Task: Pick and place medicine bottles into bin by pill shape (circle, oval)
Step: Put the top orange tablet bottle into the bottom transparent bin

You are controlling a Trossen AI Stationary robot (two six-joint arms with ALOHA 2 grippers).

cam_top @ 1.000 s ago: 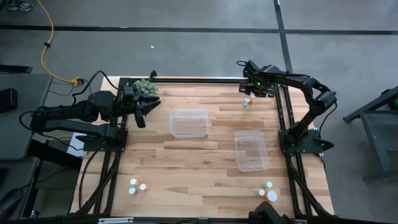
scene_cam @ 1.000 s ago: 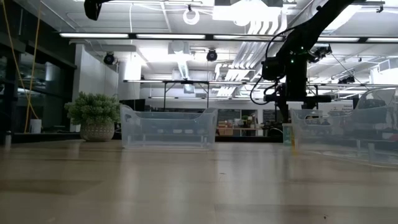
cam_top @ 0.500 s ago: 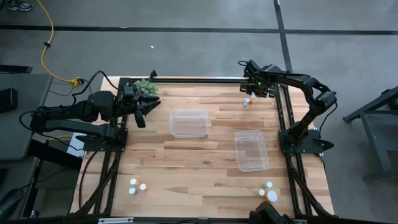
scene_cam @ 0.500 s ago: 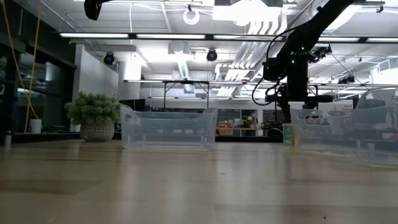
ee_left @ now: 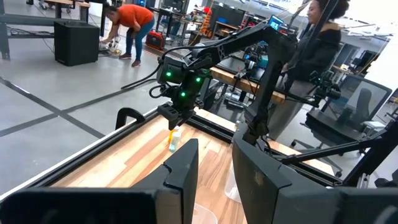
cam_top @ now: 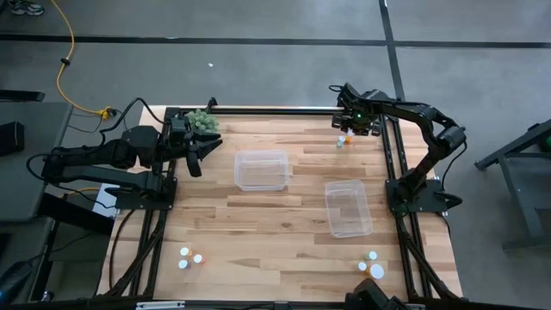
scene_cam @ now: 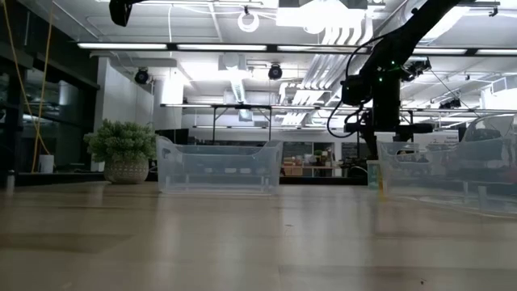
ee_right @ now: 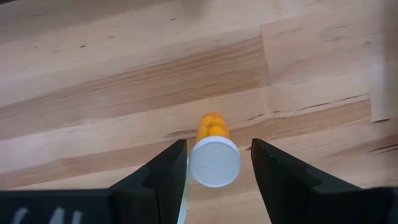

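I have the right gripper [ee_right: 214, 163] pointing down over the far right corner of the table [cam_top: 258, 215], its fingers [ee_right: 165, 171] spread on either side of an orange bottle [ee_right: 214, 155] with a white cap. The bottle stands upright on the wood between the fingers, and I can't tell whether either one touches it. A second bottle [cam_top: 340, 145] stands just beside it. The left gripper [cam_top: 202, 148] waits at the far left by the plant [cam_top: 201, 121], fingers slightly parted around nothing. Two clear tubs [cam_top: 262, 170] sit mid-table. More bottles [cam_top: 190, 257] stand near the front left corner, others [cam_top: 371, 265] near the front right.
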